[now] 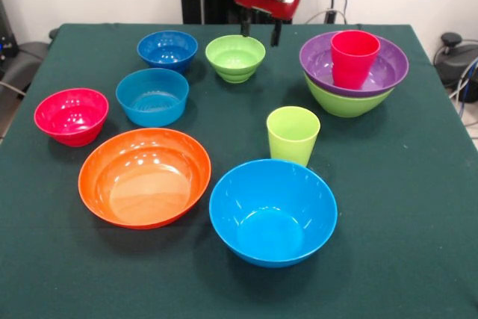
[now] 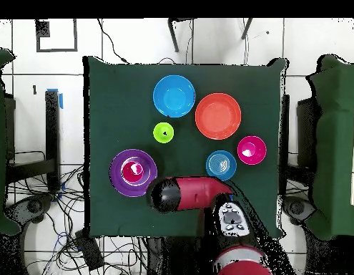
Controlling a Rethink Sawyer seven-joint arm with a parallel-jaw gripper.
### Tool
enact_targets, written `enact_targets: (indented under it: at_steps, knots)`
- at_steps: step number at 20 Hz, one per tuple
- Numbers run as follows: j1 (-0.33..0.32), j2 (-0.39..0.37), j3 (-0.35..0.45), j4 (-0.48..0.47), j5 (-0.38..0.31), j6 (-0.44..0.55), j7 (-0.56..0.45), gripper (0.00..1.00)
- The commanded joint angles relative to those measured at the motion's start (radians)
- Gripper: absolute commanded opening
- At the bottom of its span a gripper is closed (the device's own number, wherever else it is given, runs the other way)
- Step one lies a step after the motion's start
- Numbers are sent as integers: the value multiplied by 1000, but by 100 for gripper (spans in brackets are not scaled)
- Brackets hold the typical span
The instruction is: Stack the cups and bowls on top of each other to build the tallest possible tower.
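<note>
The tower (image 1: 354, 72) stands at the back right: a large lime-green bowl (image 1: 343, 101) holds a wide purple bowl (image 1: 388, 65) with a red cup (image 1: 353, 57) upright in it. It also shows in the overhead view (image 2: 133, 172). My gripper (image 1: 261, 31) hangs open and empty above the table's far edge, between the small lime-green bowl (image 1: 235, 57) and the tower. A lime-green cup (image 1: 293, 134) stands upright mid-table. Loose bowls: large light blue (image 1: 272, 211), large orange (image 1: 144, 177), small pink-red (image 1: 71, 116), small light blue (image 1: 152, 96), small dark blue (image 1: 167, 50).
In the overhead view my red arm (image 2: 190, 193) reaches over the table's near edge and hides the small dark blue and small lime-green bowls. The green tablecloth (image 1: 403, 207) covers the table. Cables and chairs stand around the table.
</note>
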Motion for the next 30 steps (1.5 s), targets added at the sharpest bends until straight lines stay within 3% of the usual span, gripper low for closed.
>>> enact_targets:
  at_steps: [1,6,21,30]
  knots:
    - [46,-81,-43,-90,-31,-59,89,100]
    - [40,-74,-35,-95,2,-50,73,100]
    - [110,110,-95,-125,38,-289,159,100]
    - [110,109,-96,-119,70,-299,123,100]
